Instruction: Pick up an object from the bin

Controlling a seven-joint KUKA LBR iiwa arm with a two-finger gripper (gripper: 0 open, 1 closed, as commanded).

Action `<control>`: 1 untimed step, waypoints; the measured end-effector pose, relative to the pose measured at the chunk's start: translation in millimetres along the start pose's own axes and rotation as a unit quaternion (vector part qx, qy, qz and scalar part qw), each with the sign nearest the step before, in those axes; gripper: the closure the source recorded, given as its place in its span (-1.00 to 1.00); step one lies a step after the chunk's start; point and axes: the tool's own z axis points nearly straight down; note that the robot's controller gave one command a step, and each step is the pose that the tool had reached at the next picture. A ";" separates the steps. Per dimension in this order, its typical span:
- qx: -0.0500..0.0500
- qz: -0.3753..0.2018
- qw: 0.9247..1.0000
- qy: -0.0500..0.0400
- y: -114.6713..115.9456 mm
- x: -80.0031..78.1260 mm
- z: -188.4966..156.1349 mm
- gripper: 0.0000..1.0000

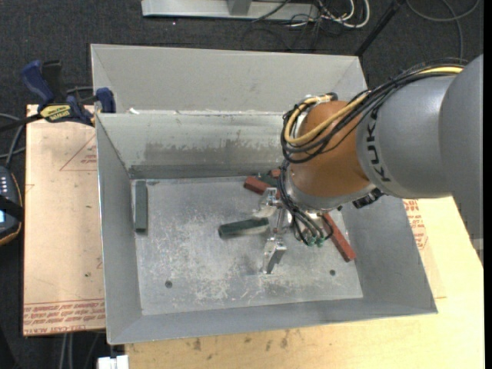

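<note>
1. Gripper point(270, 244) is low over the middle of the bin point(123, 229) floor, a little right of centre. Can't tell from this angle whether it's open or closed, and nothing can be seen held in it.
2. Closest thing to it is the dark green bar point(242, 227), lying flat and nearly level across the floor. The bar's right end runs up against the gripper; can't tell if they touch.
3. Just right of the gripper is a red bar point(342, 244), flat and slanting down to the right. Its upper end goes under the wrist wiring.
4. Far left, well apart from the rest, a grey bar point(140, 206) lies lengthwise along the foot of the left wall.
5. Further back, a short red piece point(256, 184) sits near the foot of the back wall, just beyond the gripper. Its right end is hidden by the wrist.
6. Those four things lie spread out, not heaped. The near half of the floor is bare, scuffed metal.
7. In the way: the arm point(430, 141) comes in from the right, and its orange cover point(327, 156) with wiring looped over it blocks the rear right of the floor.
8. Beyond the bin, loose cables point(342, 2) lie on dark carpet.
</note>
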 end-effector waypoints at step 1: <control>0.000 0.000 1.000 0.000 0.0 0.0 0.0 -1.00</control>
